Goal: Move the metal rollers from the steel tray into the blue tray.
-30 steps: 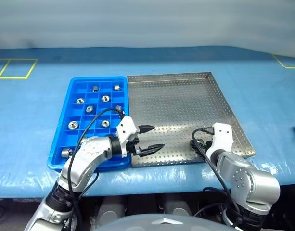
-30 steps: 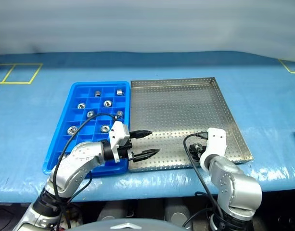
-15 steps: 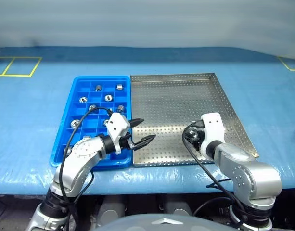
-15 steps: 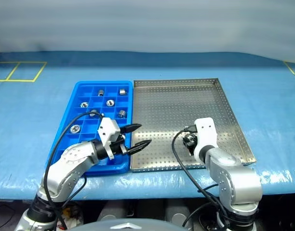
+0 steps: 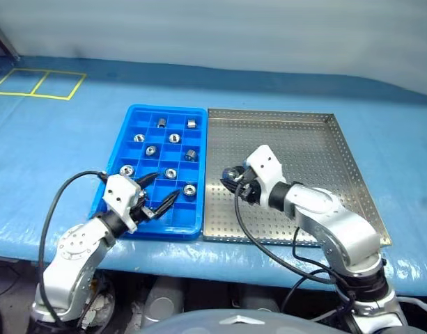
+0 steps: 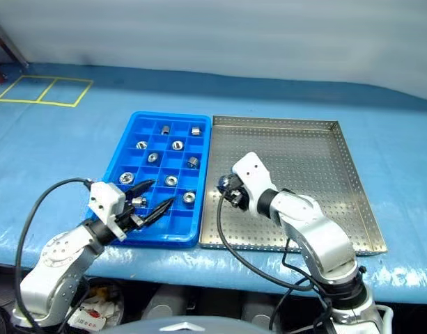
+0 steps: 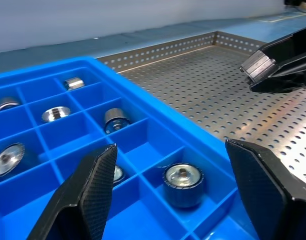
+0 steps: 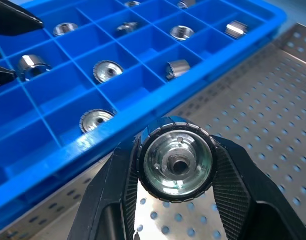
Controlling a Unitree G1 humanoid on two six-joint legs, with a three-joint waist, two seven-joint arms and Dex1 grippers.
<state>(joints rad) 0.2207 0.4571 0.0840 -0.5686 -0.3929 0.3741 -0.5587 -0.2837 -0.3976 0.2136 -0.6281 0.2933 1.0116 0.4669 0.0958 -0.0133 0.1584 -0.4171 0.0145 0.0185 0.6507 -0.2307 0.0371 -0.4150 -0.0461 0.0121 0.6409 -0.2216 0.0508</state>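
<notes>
My right gripper (image 5: 234, 177) is shut on one of the metal rollers (image 8: 176, 165), a shiny ring with a dark centre hole. It hangs just above the steel tray (image 5: 304, 149), near that tray's left rim and beside the blue tray (image 5: 168, 109). Several more rollers (image 5: 189, 189) lie in separate compartments of the blue tray. My left gripper (image 5: 164, 186) stands open over the blue tray's near end, with nothing between its fingers. In the left wrist view a roller (image 7: 182, 177) sits in the compartment below the left gripper (image 7: 171, 148).
Both trays lie side by side on a blue table covering, with the table's front edge just beyond their near rims. Yellow tape lines (image 5: 39, 83) mark the far left of the table. Black cables (image 5: 262, 243) loop from both wrists.
The right gripper closed on a roller at the steel tray's near right, lifted it and carried it left to the tray's left rim. The left gripper moved left over the blue tray. The camera also shifted.
</notes>
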